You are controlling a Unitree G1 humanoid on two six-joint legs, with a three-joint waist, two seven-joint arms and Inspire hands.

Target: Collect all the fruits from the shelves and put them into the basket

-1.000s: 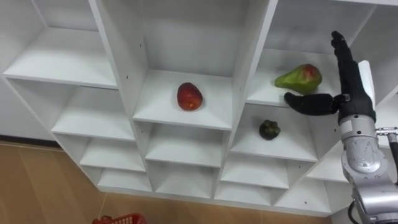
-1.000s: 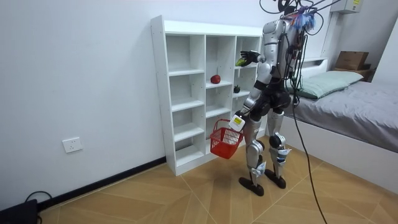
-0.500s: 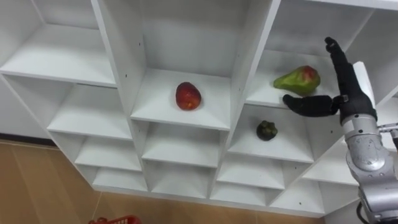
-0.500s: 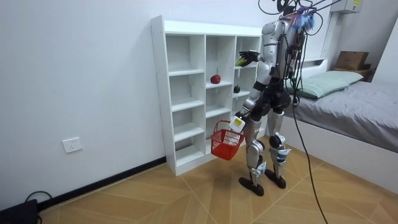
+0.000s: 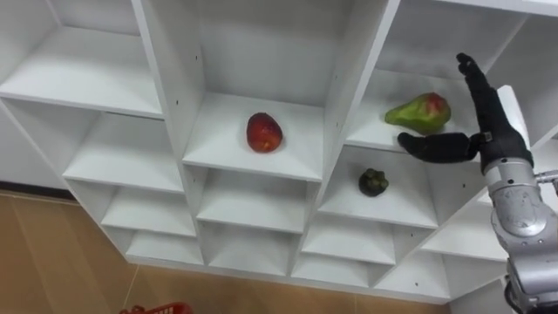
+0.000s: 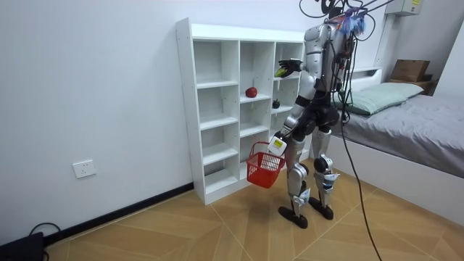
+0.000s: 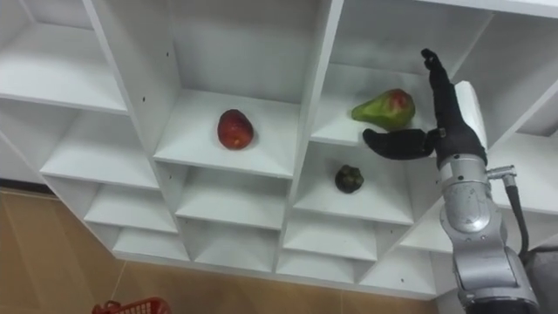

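A green and red pear lies in an upper right compartment of the white shelf unit. My right hand is raised just to the right of it, open, fingers straight up. Its thumb reaches out under the pear's near side without touching it. A red apple rests in the middle compartment, and a small dark fruit sits one shelf below the pear. In the room view my left hand hangs at my side and carries a red basket by its handle.
I stand upright, close in front of the shelf unit on a wooden floor. A bed stands behind me at the room view's right. The other compartments hold nothing.
My right hand has edged slightly left, closer to the pear. The eye view has shifted a little. The fruits lie where they were.
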